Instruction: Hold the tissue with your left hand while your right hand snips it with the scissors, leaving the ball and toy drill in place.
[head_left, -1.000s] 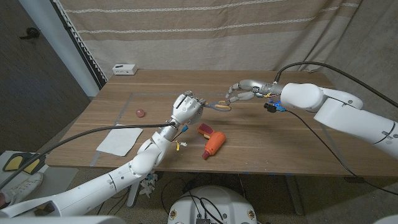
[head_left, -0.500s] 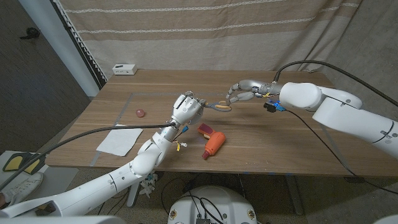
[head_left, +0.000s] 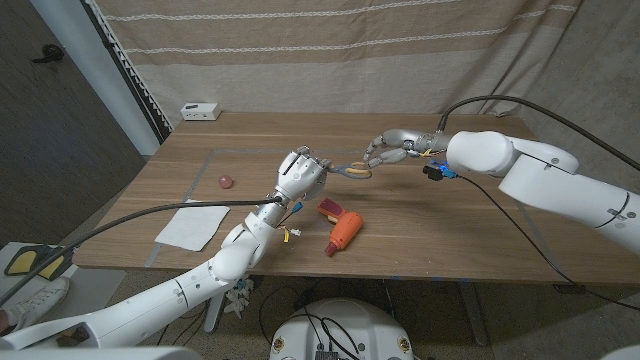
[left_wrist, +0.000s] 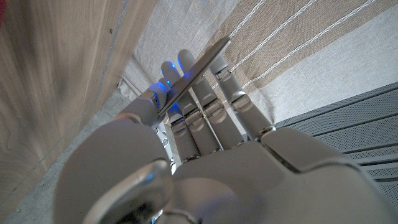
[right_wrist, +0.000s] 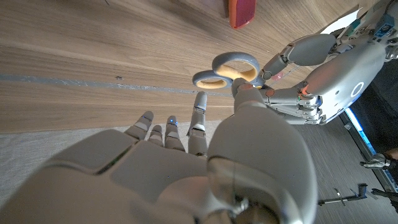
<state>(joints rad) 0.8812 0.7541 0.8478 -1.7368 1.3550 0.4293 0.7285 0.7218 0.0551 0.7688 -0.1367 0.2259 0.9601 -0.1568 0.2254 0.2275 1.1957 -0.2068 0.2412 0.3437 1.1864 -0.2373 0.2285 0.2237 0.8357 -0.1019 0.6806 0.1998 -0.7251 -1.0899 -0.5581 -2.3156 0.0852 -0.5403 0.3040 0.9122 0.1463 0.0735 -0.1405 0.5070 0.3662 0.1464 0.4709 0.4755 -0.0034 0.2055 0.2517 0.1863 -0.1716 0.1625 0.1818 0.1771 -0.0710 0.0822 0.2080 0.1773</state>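
My left hand (head_left: 300, 174) is raised over the table's middle and grips the scissors (head_left: 353, 168) by the blades; one blade (left_wrist: 198, 65) lies across its fingers. The grey-and-yellow handles (right_wrist: 227, 70) point at my right hand (head_left: 390, 149), whose thumb tip touches a loop while its fingers (right_wrist: 166, 130) stay spread. The white tissue (head_left: 190, 227) lies flat near the front left edge. The pink ball (head_left: 225, 181) sits behind it. The orange and red toy drill (head_left: 340, 229) lies below the scissors, front of centre.
A small white box (head_left: 200, 110) stands at the back left corner of the table (head_left: 480, 230). Tape lines (head_left: 205, 165) cross the left part of the wood. A curtain hangs behind the far edge.
My right hand has stayed at the scissor handles. The left hand, tissue, ball and drill have stayed put.
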